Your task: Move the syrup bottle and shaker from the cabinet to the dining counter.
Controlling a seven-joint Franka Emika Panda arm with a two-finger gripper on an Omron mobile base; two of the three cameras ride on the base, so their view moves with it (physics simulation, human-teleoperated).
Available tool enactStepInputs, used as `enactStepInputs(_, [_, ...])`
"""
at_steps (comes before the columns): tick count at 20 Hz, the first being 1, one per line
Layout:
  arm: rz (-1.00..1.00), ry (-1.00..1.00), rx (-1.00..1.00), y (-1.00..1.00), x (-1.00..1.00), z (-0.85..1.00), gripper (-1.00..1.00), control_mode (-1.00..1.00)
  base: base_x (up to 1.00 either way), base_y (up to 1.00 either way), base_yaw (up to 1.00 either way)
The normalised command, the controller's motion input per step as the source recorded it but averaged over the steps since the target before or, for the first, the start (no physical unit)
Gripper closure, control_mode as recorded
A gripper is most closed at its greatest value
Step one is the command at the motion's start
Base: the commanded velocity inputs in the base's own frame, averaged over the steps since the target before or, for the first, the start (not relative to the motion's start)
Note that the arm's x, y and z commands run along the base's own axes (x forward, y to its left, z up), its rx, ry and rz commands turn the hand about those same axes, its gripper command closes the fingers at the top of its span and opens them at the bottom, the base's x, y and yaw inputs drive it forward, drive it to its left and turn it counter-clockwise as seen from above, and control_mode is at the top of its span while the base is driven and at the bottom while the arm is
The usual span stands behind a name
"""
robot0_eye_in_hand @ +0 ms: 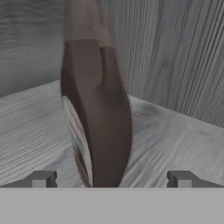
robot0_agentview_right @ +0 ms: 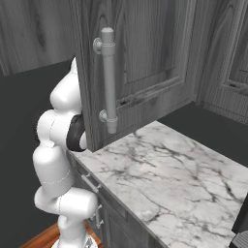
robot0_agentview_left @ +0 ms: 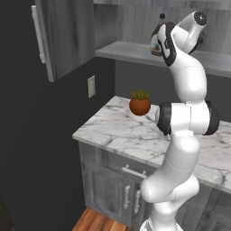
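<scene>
Fingertips (robot0_eye_in_hand: 43, 179) of the gripper (robot0_eye_in_hand: 111, 179) stand spread to their full width in the hand view, one on either side of the syrup bottle, with clear shelf visible between each tip and the bottle; nothing is held. Proceeding from the largest item: the cabinet (robot0_agentview_left: 67, 40) is a grey wood-grain wall unit, its door swung open with a long silver bar handle (robot0_agentview_right: 109, 80) seen close in the right base view. Inside, a grey shelf (robot0_agentview_left: 131, 52) runs across, backed by a vertical-grained grey panel. Below it lies a white marble worktop (robot0_agentview_left: 117, 131) with grey veins, set over grey drawers and doors. The white arm (robot0_agentview_left: 187, 117) rises from the lower right of the left base view and reaches up to shelf level, its wrist beside the bottle. An orange plant pot (robot0_agentview_left: 140, 105) with green shoots sits on the worktop near the wall. The syrup bottle (robot0_eye_in_hand: 98, 113) stands upright on the cabinet shelf, dark brown with a narrow neck, its white-and-red label turned to the left in the hand view. In the left base view its dark cap and neck show just left of the arm's upper link.
</scene>
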Motion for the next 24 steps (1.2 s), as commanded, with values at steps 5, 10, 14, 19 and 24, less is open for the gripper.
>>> enactStepInputs(5, [0.03, 0.03, 0.00, -0.06, 0.06, 0.00, -1.00, -1.00, 0.00, 0.00, 0.00])
enactStepInputs(10, [0.01, 0.00, 0.00, 0.00, 0.11, 0.00, -1.00, -1.00, 0.00, 0.00, 0.00])
enactStepInputs(14, [0.00, 0.00, 0.00, 0.00, 0.16, 0.00, -1.00, -1.00, 0.00, 0.00, 0.00])
enactStepInputs(19, [0.00, 0.00, 0.00, 0.00, 0.16, 0.00, -1.00, -1.00, 0.00, 0.00, 0.00])
enactStepInputs(24, [0.00, 0.00, 0.00, 0.00, 0.15, 0.00, -1.00, -1.00, 0.00, 0.00, 0.00])
